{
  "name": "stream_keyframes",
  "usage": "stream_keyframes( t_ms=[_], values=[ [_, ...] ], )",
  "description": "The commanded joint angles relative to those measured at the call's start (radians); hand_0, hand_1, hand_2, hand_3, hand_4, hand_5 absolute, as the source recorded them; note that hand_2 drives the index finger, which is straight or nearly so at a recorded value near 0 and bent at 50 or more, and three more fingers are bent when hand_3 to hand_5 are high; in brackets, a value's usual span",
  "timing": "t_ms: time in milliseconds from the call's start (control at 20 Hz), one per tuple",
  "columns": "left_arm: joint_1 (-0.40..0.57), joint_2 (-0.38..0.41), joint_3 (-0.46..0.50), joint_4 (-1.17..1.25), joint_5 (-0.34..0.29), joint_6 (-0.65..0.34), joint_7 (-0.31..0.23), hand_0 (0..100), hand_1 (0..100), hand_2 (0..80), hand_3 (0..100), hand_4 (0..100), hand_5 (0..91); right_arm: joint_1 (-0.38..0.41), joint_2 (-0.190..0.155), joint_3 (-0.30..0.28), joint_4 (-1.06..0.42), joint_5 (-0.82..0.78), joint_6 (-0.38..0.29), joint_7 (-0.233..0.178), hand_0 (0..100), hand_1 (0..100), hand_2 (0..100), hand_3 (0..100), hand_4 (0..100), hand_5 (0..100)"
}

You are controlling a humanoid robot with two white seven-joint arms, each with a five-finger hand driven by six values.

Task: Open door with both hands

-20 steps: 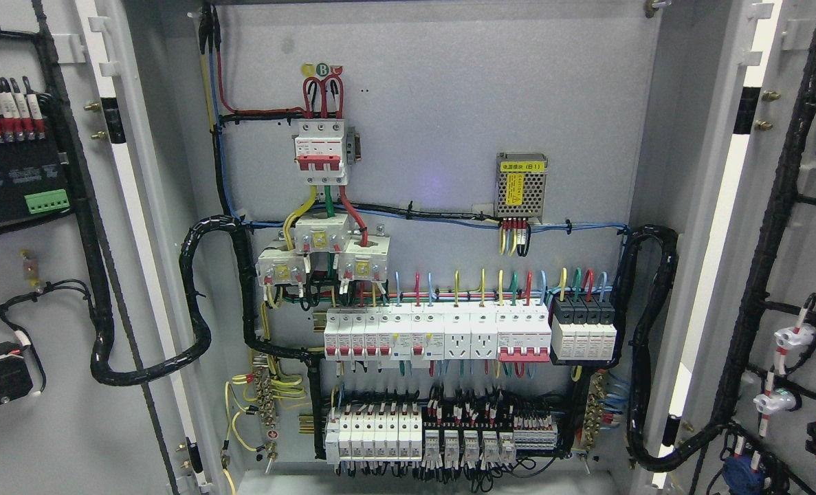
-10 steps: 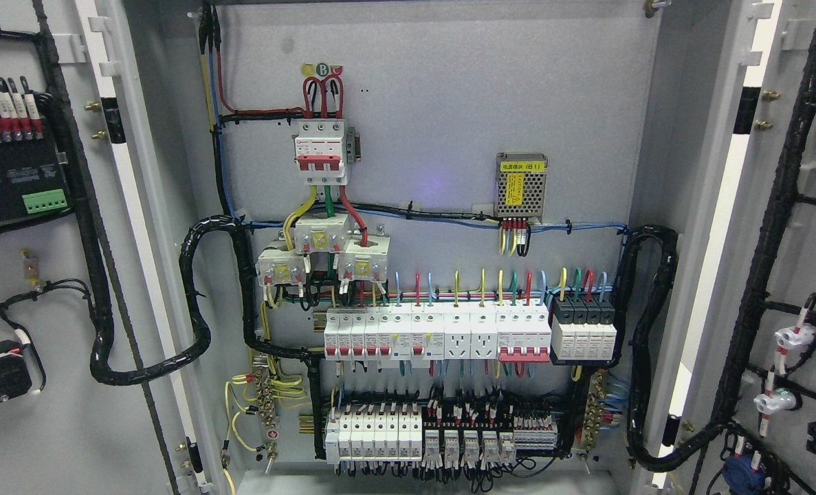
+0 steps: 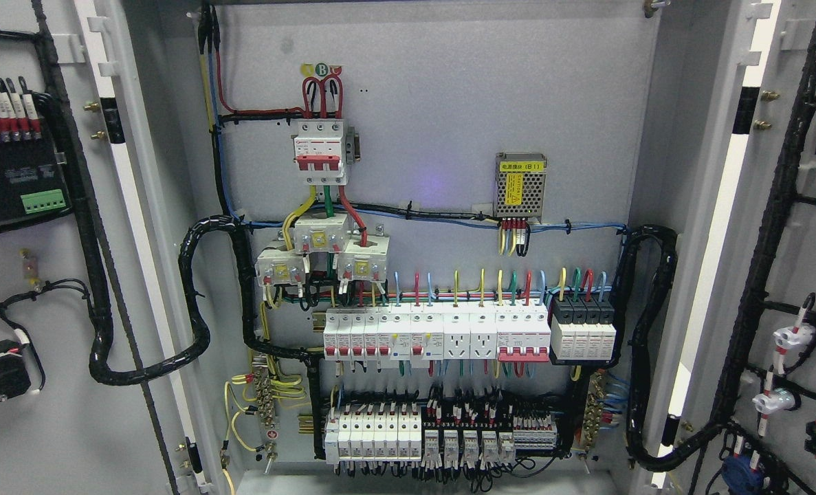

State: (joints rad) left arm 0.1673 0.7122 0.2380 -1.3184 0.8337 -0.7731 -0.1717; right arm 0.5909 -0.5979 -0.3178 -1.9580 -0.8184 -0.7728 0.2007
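The grey electrical cabinet stands with both doors swung wide. The left door [image 3: 50,426] fills the picture's left edge, its inner face carrying a black module and wiring. The right door [image 3: 810,234] fills the right edge, with black cable looms and white connectors on it. Between them the back panel [image 3: 449,89] shows in full. Neither of my hands nor any arm shows in the head view.
On the back panel sit a red-and-white main breaker [image 3: 320,151], a mesh-cased power supply [image 3: 520,185], a row of white breakers [image 3: 435,333] and lower terminal blocks [image 3: 442,433]. Thick black cable looms [image 3: 194,302] run from the panel to each door.
The left door's module and wiring have drifted slightly left and the right door's parts very slightly left. The panel inside has not moved.
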Motion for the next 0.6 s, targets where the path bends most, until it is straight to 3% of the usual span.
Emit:
stream_keyframes(
  t_ms=[0,401,551],
  values=[
    [0.009,0.001,-0.003,-0.033,-0.002,-0.183,0.004,0,0,0.0,0,3,0.0,-0.008,-0.005,0.013,-0.021,-0.001,0.000,0.006,11,0,0,0,0,0],
    [0.061,0.001,-0.003,-0.179,-0.002,-0.183,0.009,0,0,0.0,0,3,0.0,-0.016,-0.007,0.059,-0.035,-0.001,-0.002,0.008,11,0,0,0,0,0],
    [0.072,0.012,-0.008,-0.225,-0.002,-0.183,0.044,0,0,0.0,0,3,0.0,-0.014,-0.011,0.065,-0.041,-0.001,-0.009,0.008,11,0,0,0,0,0]
  ],
)
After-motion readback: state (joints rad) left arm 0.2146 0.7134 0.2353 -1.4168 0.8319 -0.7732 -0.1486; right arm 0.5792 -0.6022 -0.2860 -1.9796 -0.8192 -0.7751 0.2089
